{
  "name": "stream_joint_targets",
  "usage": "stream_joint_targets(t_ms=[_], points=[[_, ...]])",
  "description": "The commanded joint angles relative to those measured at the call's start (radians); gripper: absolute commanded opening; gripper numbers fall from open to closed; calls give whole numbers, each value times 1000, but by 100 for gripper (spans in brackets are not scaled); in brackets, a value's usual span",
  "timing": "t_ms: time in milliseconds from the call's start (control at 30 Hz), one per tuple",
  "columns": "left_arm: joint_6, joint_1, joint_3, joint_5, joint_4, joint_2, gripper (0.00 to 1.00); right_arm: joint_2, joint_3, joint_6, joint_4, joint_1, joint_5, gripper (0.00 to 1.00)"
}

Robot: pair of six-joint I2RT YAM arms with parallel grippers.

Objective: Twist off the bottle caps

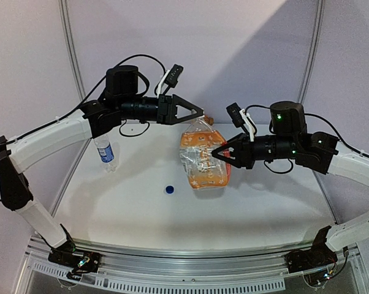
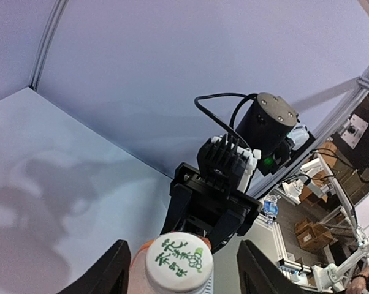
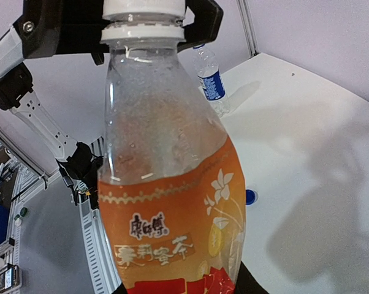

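Above the middle of the tabletop [image 1: 141,214], we list item 1: the white cap [image 2: 178,260], round, printed with green characters, seated on the neck of the orange bottle [image 1: 204,160]. The bottle is wide, clear in its upper part, with an orange label below. It leans, neck toward the far left. Its base hangs clear of the tabletop.

Item 2: the left hand [image 1: 203,114], reaching in from the left at the bottle's neck. In its wrist view we see its 2 fingers [image 2: 111,269] standing wide, 1 on each side of the white cap, with a gap on both sides.

Item 3: the right hand [image 1: 216,153], reaching in from the right, closed on the orange bottle's body at the label.

Item 4: the blue cap [image 1: 170,189], lying loose on the tabletop near the bottle's lower end, to its left.

Item 5: the water bottle [image 1: 105,153], slim, clear, blue label, upright near the tabletop's far left edge, well apart from the blue cap.
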Motion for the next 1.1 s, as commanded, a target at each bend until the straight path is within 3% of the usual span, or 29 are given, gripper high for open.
stream_joint_targets(t_ms=[0, 333, 367, 533, 633, 900, 1067], points=[[3, -3, 11, -2, 16, 5, 62, 12, 9, -11, 19, 1, -7, 0], [-2, -3, -8, -41, 13, 8, 32, 12, 7, -12, 15, 0, -27, 0], [-2, -3, -10, -42, 14, 8, 33, 12, 7, -13, 13, 0, -31, 0], [-4, -3, -16, -52, 24, 4, 58, 11, 3, -21, 3, 1, -39, 0], [-6, -3, -18, -56, 23, 4, 59, 9, 2, -23, 3, 1, -40, 0], [-12, -3, -23, -73, 15, 7, 22, 12, 0, -23, 0, 1, -32, 0], [-20, -7, -13, -139, -47, 18, 13, 19, 10, -22, -3, 0, 1, 0]])
